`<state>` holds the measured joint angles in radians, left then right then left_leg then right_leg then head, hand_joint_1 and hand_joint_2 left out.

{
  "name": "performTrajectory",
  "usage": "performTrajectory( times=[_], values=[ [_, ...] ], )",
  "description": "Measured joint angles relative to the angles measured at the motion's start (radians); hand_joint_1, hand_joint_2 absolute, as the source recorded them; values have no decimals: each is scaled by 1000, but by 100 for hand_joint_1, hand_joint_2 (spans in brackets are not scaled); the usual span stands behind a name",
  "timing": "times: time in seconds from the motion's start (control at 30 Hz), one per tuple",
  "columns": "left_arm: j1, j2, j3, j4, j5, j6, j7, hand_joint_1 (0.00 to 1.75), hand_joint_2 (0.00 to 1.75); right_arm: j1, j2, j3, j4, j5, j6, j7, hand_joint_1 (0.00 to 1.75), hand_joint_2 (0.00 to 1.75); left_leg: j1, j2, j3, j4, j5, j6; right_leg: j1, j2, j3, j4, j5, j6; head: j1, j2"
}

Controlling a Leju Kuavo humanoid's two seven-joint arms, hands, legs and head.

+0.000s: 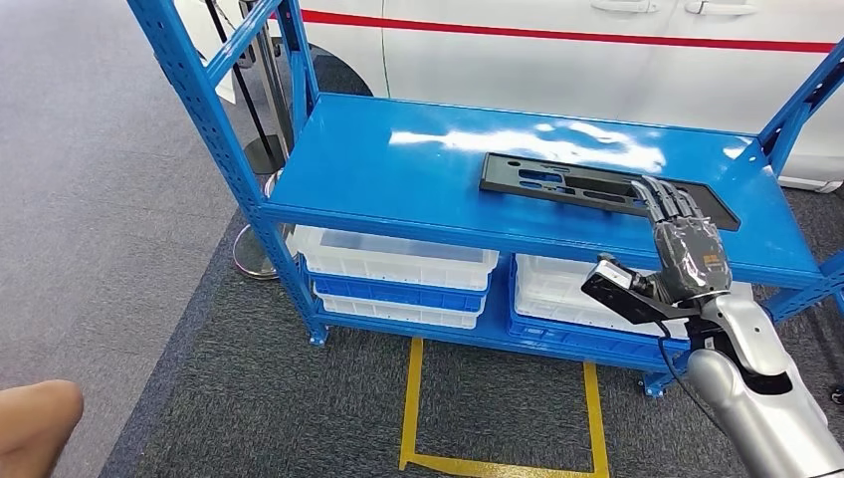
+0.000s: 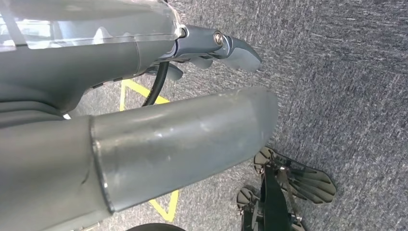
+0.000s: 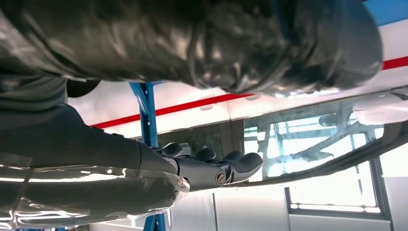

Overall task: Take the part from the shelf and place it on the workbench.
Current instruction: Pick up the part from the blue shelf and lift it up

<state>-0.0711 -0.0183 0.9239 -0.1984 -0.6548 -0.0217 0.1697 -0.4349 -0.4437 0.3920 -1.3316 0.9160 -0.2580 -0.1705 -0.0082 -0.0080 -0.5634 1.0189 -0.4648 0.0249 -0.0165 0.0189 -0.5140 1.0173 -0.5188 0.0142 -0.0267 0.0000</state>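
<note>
- The part [image 1: 607,188] is a long, flat black plate with several slots and holes cut through it; it lies flat on the top board of the blue shelf [image 1: 398,169], towards the right end.
- No readable writing shows on the part. A small orange mark sits on the back of the right hand [image 1: 687,244], too small to read.
- The right hand reaches over the shelf's front edge, its fingers [image 1: 665,202] stretched out almost straight and side by side over the near right part of the plate. They seem to rest on it, though contact is hard to judge from above; nothing is grasped.
- In the right wrist view the fingers [image 3: 211,161] lie extended, not curled.
- The left hand [image 2: 219,48] hangs over grey carpet [image 2: 337,72], fingers loosely extended, holding nothing.
- White and blue bins [image 1: 398,274] sit on the lower shelf.
</note>
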Motion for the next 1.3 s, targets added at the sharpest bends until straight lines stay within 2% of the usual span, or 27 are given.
performTrajectory(
  times=[0.47,0.6,0.67,0.73,0.8,0.83,0.87,0.9,0.97,1.0,1.03,1.07,1.13,1.2,1.23,1.3],
  values=[
    [0,4,1,0,-16,-2,-3,0,0,29,0,-8,-5,19,15,-2,0,0,-3,0,-3,5,-2,2,-6,0,0,-2,1,3,0,0],
    [-1,8,2,0,-27,-3,-3,0,0,35,0,-8,-5,50,19,8,0,0,-6,0,-7,8,-3,9,-7,1,-1,-6,4,10,0,0],
    [-2,8,2,0,-30,-3,-3,0,0,36,0,-8,-5,66,20,15,0,0,0,3,1,-9,3,20,-6,0,-1,-3,-1,16,0,0],
    [-3,8,2,0,-32,-3,-3,0,0,35,-2,-8,-4,74,21,19,0,0,7,7,10,-26,11,30,-4,-6,-31,57,-34,18,1,0],
    [-3,8,3,0,-35,-3,-3,0,0,38,-3,-8,0,76,23,21,0,0,6,9,11,-29,11,34,-6,-10,-106,187,-85,20,2,0],
    [-2,8,3,0,-37,-3,-3,0,0,41,-3,-7,3,77,24,22,0,0,6,9,11,-28,9,34,-7,-10,-142,242,-98,21,2,0],
    [-2,8,3,0,-38,-3,-3,0,0,44,-3,-7,6,78,25,23,0,0,6,10,13,-27,7,33,-8,-11,-165,268,-91,22,2,0],
    [-2,8,3,0,-39,-4,-3,0,0,45,-3,-7,8,80,25,23,0,0,7,10,15,-24,3,31,-8,-13,-166,250,-60,22,2,0],
    [-1,8,3,0,-40,-4,-3,0,0,45,-3,-7,11,83,25,24,0,0,9,9,20,-15,-9,23,-9,-19,-126,134,24,22,2,0],
    [-2,8,3,1,-40,-5,-3,0,0,44,-3,-6,13,85,26,25,0,0,8,9,20,-7,-16,17,-7,-23,-105,75,51,20,2,0],
    [-3,8,3,1,-41,-5,-3,0,0,44,-3,-5,14,89,26,25,0,0,6,9,16,-2,-20,11,-5,-25,-94,43,61,16,2,0],
    [-3,8,3,1,-41,-5,-3,0,0,44,-2,-4,16,93,26,27,0,0,5,9,12,2,-23,5,-2,-25,-92,31,58,12,3,0],
    [-3,9,3,1,-44,-5,-3,0,0,45,-2,-1,18,106,25,29,0,0,4,11,9,3,-25,-4,-1,-21,-96,29,56,0,3,0],
    [-3,10,3,2,-46,-5,-3,0,0,43,-2,1,20,118,25,32,0,0,6,11,0,28,-43,-15,-5,-19,-91,24,55,-12,2,0],
    [-4,10,3,2,-47,-5,-3,0,0,42,-2,3,20,123,25,33,0,0,8,11,-19,67,-64,-21,-6,-19,-86,22,54,-18,1,0],
    [-4,10,3,2,-48,-5,-3,0,0,40,-2,6,21,130,26,36,0,0,11,11,-89,198,-117,-29,-6,-19,-81,21,50,-26,0,0]
  ],
)
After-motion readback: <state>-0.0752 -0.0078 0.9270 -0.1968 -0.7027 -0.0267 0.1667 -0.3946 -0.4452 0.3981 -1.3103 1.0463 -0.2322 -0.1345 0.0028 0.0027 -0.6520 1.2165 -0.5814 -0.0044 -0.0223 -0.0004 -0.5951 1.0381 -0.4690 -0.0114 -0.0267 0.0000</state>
